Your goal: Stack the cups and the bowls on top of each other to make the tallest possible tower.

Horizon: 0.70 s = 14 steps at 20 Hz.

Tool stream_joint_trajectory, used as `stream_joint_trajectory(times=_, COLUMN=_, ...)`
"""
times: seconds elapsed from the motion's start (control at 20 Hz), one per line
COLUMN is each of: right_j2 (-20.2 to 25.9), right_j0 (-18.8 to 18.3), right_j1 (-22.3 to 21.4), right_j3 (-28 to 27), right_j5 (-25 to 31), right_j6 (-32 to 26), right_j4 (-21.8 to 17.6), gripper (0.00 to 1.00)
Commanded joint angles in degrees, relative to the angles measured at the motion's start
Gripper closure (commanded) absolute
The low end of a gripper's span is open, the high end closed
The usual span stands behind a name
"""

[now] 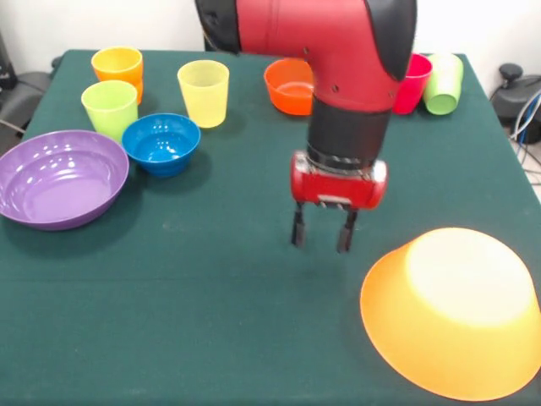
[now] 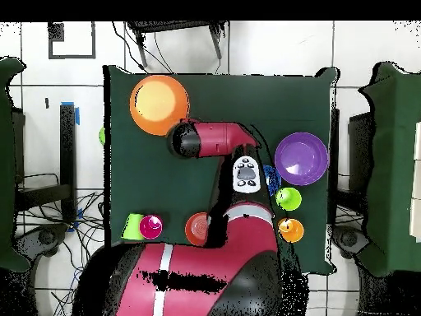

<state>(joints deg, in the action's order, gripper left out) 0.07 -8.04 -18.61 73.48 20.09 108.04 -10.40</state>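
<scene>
A dark green table (image 1: 211, 288) fills the front view, with pale walls and dark chairs behind it. Nothing is stacked yet; every piece sits apart, so the tower has not been started.

At one end lies the purple bowl (image 1: 59, 178), upright and empty. Just beside it sits the small blue bowl (image 1: 161, 143), also upright. Around these stand three upright cups: the orange cup (image 1: 118, 69) at the far edge, the lime cup (image 1: 110, 108) in front of it, and the yellow cup (image 1: 204, 92) a little apart.

Farther along the far edge is the red-orange bowl (image 1: 290, 85), partly hidden by the arm. Past it, the red cup (image 1: 412, 85) stands upright and the green cup (image 1: 444, 83) lies on its side, touching it.

Near the front corner the big orange bowl (image 1: 456, 313) rests upside down, well apart from the rest.

The gripper (image 1: 321, 228) hangs over bare table between the blue bowl and the orange bowl, fingers spread and holding nothing.

All the stacking is left to do, likely starting from a wide bowl as the base.
</scene>
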Motion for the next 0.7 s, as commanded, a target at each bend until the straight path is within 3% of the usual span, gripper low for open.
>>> stream_joint_trajectory(times=0.05, right_j2=-1.4, right_j0=-0.6, right_j1=-8.1, right_j3=10.1, right_j5=0.2, right_j6=4.1, right_j4=-2.9, gripper=0.00)
stream_joint_trajectory(times=0.3, right_j2=-2.4, right_j0=-0.7, right_j1=-9.4, right_j3=10.7, right_j5=0.6, right_j6=2.8, right_j4=-3.2, gripper=0.00)
stream_joint_trajectory(times=0.55, right_j2=-0.5, right_j0=-4.5, right_j1=-11.2, right_j3=10.4, right_j5=2.3, right_j6=-2.2, right_j4=-3.7, gripper=0.00)
stream_joint_trajectory(times=0.7, right_j2=2.0, right_j0=-7.5, right_j1=-9.5, right_j3=8.3, right_j5=1.8, right_j6=-5.1, right_j4=-4.5, gripper=0.00)
